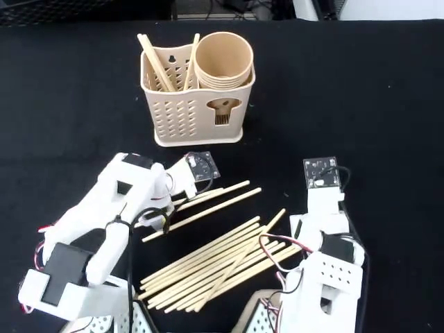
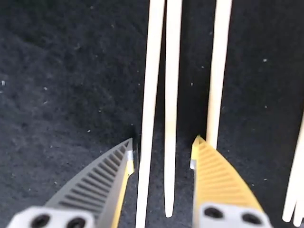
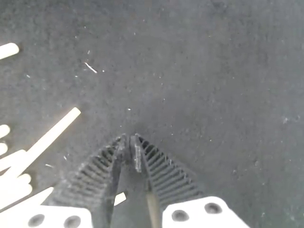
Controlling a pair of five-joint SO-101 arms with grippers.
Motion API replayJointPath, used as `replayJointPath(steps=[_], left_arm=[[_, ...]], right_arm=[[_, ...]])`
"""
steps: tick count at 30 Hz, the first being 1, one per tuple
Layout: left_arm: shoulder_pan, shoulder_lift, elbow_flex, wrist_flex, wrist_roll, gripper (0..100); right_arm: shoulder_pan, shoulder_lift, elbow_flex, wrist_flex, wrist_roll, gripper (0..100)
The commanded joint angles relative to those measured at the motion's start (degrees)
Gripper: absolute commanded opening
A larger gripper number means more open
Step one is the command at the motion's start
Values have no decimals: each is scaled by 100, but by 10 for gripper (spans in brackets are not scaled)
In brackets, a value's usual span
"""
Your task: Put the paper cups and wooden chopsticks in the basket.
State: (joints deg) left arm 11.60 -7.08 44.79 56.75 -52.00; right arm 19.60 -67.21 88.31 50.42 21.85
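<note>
Two chopsticks [image 2: 173, 95] lie between the spread fingers of the left hand [image 2: 164, 140].
The basket [image 1: 198, 114] on the black desk [image 1: 361, 104] holds stacked paper cups [image 1: 223, 59] in one compartment and a few sticks [image 1: 155, 62] in the other. A loose pile [image 1: 222, 267] lies between the arms. The right hand [image 3: 129, 140], closed and empty, rests just beside the pile.

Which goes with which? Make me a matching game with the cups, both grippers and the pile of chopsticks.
1. paper cups
2. left gripper
3. right gripper
4. chopstick pile

A. shut, over the black table
B. stacked in the basket
C. lying loose outside the basket
D. open astride two chopsticks

Pairs: 1-B, 2-D, 3-A, 4-C
</note>
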Motion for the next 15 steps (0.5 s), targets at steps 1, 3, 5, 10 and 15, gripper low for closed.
replayJointPath(steps=[1,3,5,10,15], left_arm=[[101,-308,31,53,53,162],[92,-519,136,53,53,84],[92,-738,295,53,53,22],[92,-1292,725,44,44,50],[92,-1776,1095,53,18,50]], right_arm=[[-79,-75,-13,-97,-26,13],[-79,-75,-13,-97,-26,13],[-79,-75,-13,-97,-26,13],[-79,-75,-13,-97,-26,13],[-79,-75,-13,-97,-26,13]])
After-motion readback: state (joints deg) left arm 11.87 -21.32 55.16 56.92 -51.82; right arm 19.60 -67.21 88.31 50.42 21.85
